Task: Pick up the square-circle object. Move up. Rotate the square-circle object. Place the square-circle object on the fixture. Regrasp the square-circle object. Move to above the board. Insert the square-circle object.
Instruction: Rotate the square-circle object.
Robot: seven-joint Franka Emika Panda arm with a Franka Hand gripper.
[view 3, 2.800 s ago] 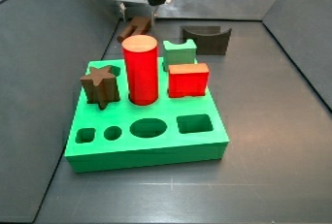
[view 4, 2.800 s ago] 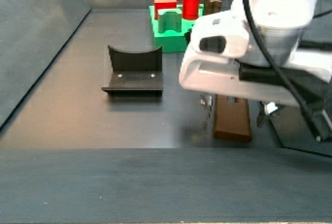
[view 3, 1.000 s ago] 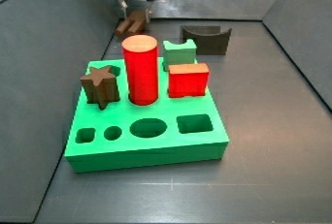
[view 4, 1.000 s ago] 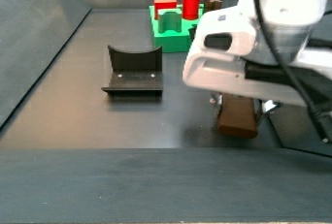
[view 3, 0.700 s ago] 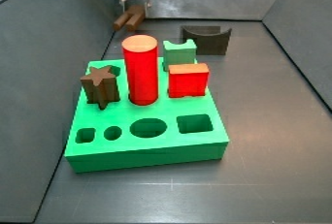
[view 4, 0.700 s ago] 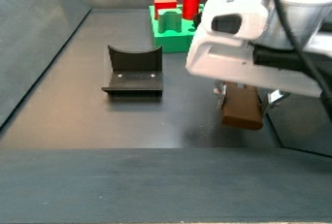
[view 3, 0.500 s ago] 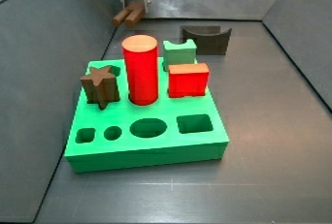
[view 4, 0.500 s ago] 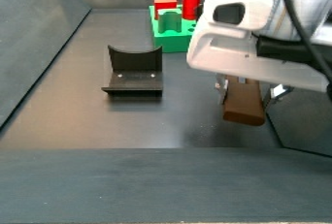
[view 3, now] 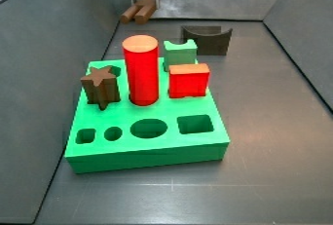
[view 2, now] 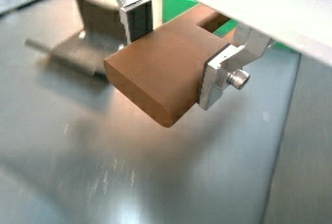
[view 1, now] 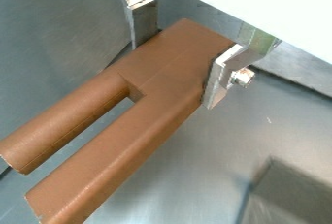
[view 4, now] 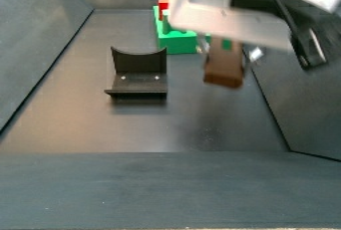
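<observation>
Surface [view 3: 260, 112] of dark grey metal, walled at the sides, bearing everything else. Largest on it, the board [view 3: 143, 136]: bright green slab with open round and square holes along its near edge, and standing on its far part a red cylinder [view 3: 139, 68], a red cube [view 3: 190, 80], a brown star peg [view 3: 100, 86] and a green notched block [view 3: 181, 51]. Beyond the board, apart from it, the fixture [view 3: 207, 39], dark with a curved notch on top, empty at this moment in both side views. Next the gripper [view 4: 221, 57], up in the air beside the fixture and not over the board, with the square-circle object [view 4: 222, 68] hanging below it, judged clear of the surface. Clamped from both flanks in both wrist views: silver fingers [view 1: 228, 73] pressed flat against the narrow brown side edges near one end of the object, with the rest reaching out well beyond the pads. Looks rigid and plain-faced, probably light for its length, so unlikely to bend or crush. Smooth sides and the long overhang likely to let it pivot or slip in the pads while turned. Best held squarely on the side edges, pads fully on. For the regrasp, better taken closer to the middle or the upper end, leaving the insertion end free. No sign of tilt between the pads, as far as the wrist views tell.
</observation>
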